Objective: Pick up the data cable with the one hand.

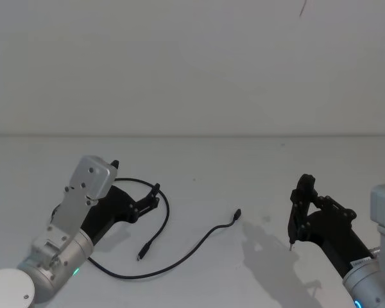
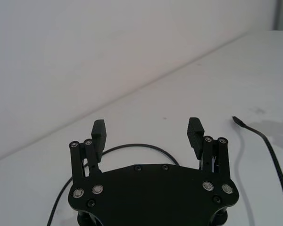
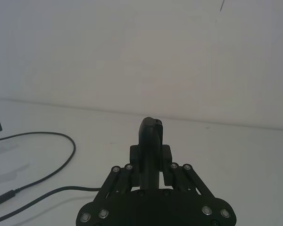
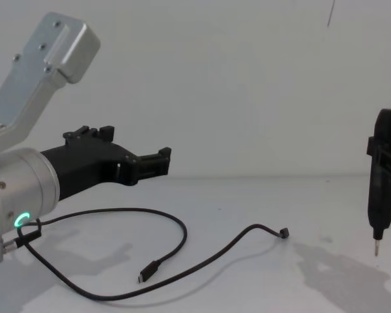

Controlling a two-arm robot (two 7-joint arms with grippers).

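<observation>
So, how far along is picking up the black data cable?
Done: the black angular left gripper hovers open above a loop of the long thin black data cable. In hand: the left gripper holds nothing yet; the cable lies on the white table. Left: lowering, closing, lifting. The right gripper is parked, closed on a black pen-like tool.

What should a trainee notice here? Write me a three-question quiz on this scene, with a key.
1. True or false: the black angular left tool is shut on the long thin black data cable.
2. Pick one. The fingers of the black right gripper are: A spread wide; B shut together; C clamped on a pen-like tool.
3. Fill the gap: the cable lies loose on the ____, below the left tool.

Key: 1 false, since the tool is open and hovers above the cable loop; 2 C; 3 flat white table.
</observation>
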